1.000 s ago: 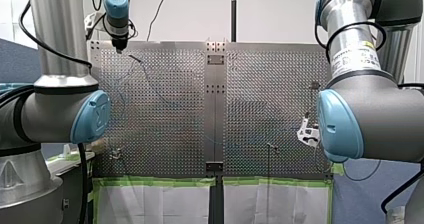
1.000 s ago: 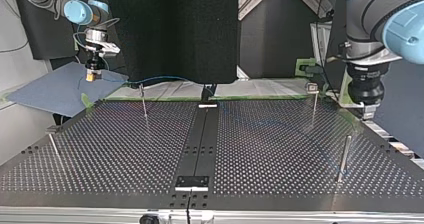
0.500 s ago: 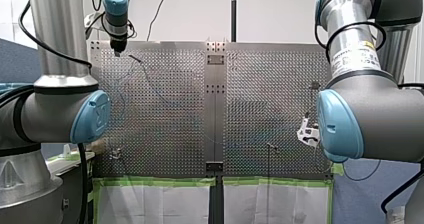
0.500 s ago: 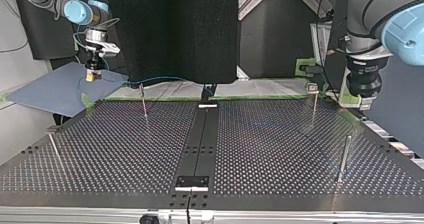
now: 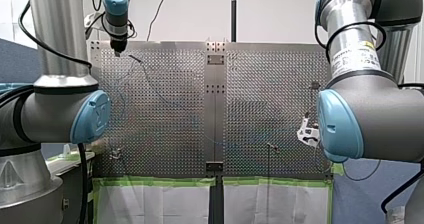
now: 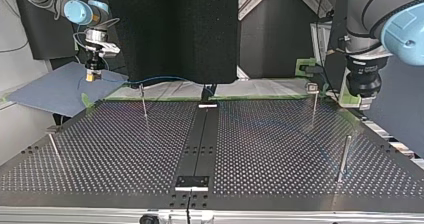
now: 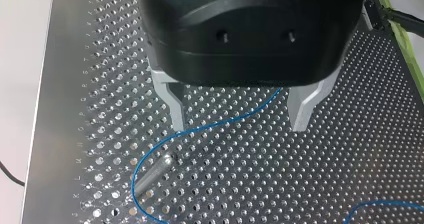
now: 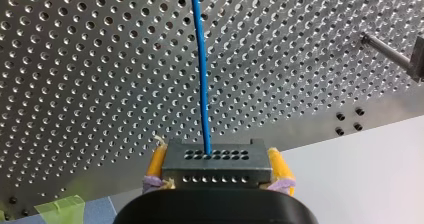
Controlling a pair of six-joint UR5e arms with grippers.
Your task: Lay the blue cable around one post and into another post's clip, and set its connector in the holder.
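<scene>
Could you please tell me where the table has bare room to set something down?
In the top view, the perforated metal table is bare across its left half, between the thin metal post, the slim post by the left edge and the black centre strip. The right half is crowded: the blue cable lies there under my left gripper.

Bright even light; glare on the perforated table

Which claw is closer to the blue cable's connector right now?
Right. My right claw is shut on the connector, yellow pads at its sides; my left claw hangs open above the cable beside a post, across the table.
</scene>
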